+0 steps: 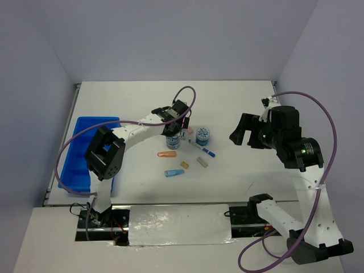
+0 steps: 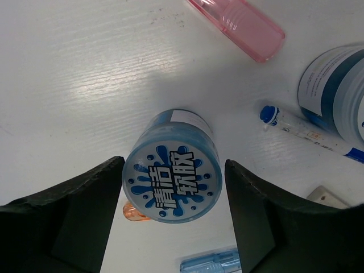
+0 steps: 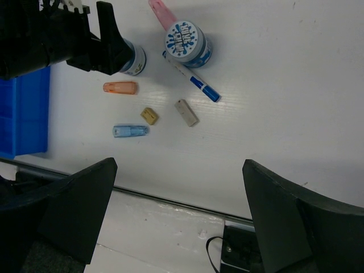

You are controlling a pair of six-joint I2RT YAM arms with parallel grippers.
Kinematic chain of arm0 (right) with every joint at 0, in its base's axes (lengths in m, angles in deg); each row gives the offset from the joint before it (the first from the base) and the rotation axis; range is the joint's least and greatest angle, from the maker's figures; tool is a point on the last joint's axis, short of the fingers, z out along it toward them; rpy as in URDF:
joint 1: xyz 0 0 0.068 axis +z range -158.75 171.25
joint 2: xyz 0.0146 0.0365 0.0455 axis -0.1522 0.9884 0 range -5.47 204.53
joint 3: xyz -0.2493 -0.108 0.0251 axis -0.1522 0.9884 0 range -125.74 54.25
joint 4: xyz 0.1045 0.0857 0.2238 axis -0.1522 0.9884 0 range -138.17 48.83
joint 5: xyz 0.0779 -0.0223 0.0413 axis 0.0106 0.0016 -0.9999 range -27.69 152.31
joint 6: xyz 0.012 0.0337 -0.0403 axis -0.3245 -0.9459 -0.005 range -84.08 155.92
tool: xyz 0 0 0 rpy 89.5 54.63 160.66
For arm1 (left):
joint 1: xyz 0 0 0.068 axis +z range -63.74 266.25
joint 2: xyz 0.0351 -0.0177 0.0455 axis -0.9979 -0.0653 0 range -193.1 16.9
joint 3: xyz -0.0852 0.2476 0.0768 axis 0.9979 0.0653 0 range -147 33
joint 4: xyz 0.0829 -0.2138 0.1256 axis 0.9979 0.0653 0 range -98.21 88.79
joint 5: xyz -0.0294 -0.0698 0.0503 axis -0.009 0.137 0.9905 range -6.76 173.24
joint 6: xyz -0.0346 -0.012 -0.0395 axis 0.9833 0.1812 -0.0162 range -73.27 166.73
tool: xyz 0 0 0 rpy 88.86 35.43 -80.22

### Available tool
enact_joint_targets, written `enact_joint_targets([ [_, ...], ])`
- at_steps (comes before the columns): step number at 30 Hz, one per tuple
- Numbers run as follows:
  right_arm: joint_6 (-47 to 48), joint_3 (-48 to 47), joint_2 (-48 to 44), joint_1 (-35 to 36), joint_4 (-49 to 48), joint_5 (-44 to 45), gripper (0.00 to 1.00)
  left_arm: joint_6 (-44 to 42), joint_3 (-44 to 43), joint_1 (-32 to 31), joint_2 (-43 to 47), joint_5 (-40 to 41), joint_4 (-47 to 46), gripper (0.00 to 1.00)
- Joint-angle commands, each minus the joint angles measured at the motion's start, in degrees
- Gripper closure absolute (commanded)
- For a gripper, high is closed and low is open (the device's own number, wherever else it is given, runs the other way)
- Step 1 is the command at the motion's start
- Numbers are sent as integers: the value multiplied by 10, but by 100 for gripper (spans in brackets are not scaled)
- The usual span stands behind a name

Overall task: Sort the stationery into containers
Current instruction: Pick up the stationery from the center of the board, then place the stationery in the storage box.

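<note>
My left gripper (image 1: 173, 128) is open and straddles a round blue-and-white tub (image 2: 172, 181), with a small gap on each side; this tub also shows in the top view (image 1: 172, 142). A second tub (image 1: 202, 135) stands to its right. The white pen with a blue cap (image 1: 202, 149) lies beside it. A pink stick (image 2: 239, 25), an orange stick (image 1: 166, 153), a light-blue stick (image 1: 173, 172), a tan block (image 1: 184, 165) and a grey block (image 1: 202, 161) lie on the table. My right gripper (image 1: 242, 133) is open, empty and held high to the right.
The bright blue compartment tray (image 1: 85, 153) lies at the left edge of the table, partly under the left arm. The table's near edge with a dark rail (image 3: 170, 199) shows in the right wrist view. White walls close in the back and sides.
</note>
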Motion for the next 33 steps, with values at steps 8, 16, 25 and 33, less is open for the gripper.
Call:
enact_joint_targets([
  [8,5,-19,-1,3,-18,-6,0,-11,-7,2,-4,-20,-3,41],
  [16,6,-26,-3,3,-13,2,0,-16,-65,37,53,-10,36,100],
  [25,6,-24,-11,3,-11,1,0,27,-122,231,186,59,153,100],
  [33,2,-35,-6,3,-12,-18,0,49,-64,460,200,0,143,100],
])
